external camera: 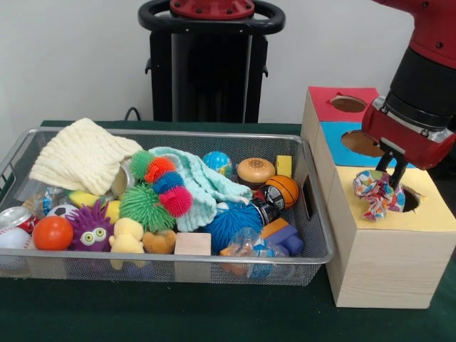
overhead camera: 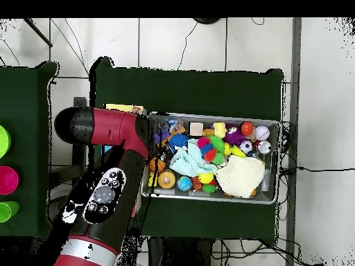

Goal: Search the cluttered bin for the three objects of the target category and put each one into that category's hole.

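My gripper (external camera: 389,175) hangs over the yellow top (external camera: 399,222) of the wooden box, at the right of the front view. It is shut on a multicoloured cloth bundle (external camera: 375,195), which dangles just left of the yellow top's round hole (external camera: 411,200) and touches the panel. The box also has a red section with a hole (external camera: 348,104) and a blue section with a hole (external camera: 360,142). In the overhead view my arm (overhead camera: 104,194) covers the box and the gripper; only yellow, blue and red edges show.
The wire bin (external camera: 313,258) left of the box holds a cream cloth (external camera: 82,157), a mint cloth (external camera: 203,184), spiky balls (external camera: 146,205), an orange ball (external camera: 52,233), a basketball (external camera: 286,189), a burger toy (external camera: 255,171) and blocks. The bin (overhead camera: 274,123) also shows from overhead.
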